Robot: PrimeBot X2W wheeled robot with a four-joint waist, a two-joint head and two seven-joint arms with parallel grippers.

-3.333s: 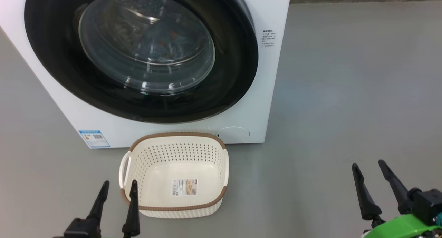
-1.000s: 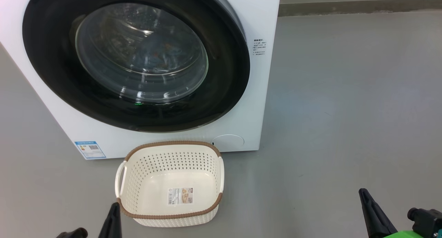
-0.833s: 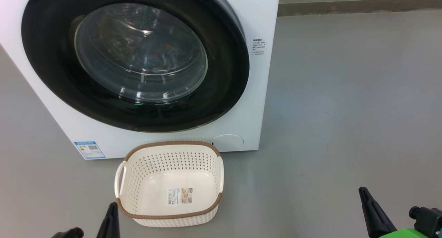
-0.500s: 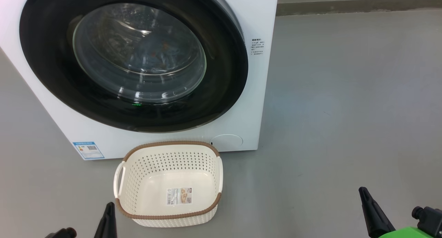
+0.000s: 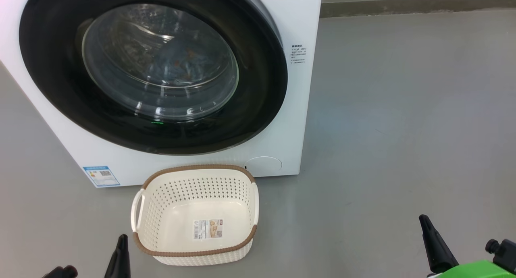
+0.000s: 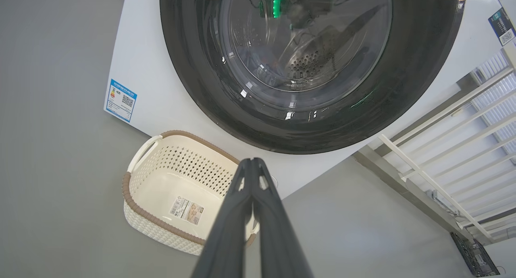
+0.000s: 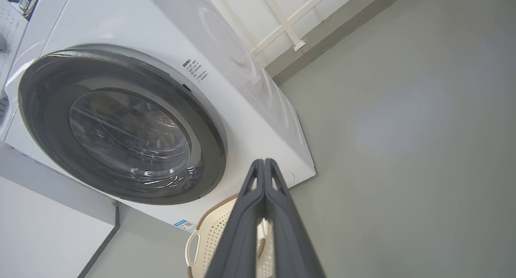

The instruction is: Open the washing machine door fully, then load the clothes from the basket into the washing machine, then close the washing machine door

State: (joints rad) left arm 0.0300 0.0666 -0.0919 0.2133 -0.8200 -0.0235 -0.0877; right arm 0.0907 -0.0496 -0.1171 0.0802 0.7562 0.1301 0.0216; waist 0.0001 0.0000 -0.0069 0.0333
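Observation:
The washing machine (image 5: 306,121) stands ahead with its round black door (image 5: 258,88) shut against the front. Through the glass window (image 5: 161,60) I make out bluish fabric with orange specks, the clothes (image 5: 187,66), inside the drum. The cream basket (image 5: 195,177) sits on the floor right before the machine, holding nothing but a sticker (image 5: 207,229) on its bottom. My left gripper (image 6: 252,161) is shut, near the basket's front left corner (image 5: 122,237). My right gripper (image 7: 264,161) is shut too, low at the right (image 5: 422,218), well away from the basket.
Grey floor (image 5: 403,129) spreads to the machine's right up to a wall skirting (image 5: 403,6). A blue energy label (image 5: 100,176) and a round filter cover (image 5: 263,164) sit low on the machine's front. A white slatted railing (image 6: 463,149) stands beside the machine.
Both grippers' fingers stood apart in the oldest frame; now they are together and sit lower in the head view. The whole picture has drifted slightly left, so the camera moved.

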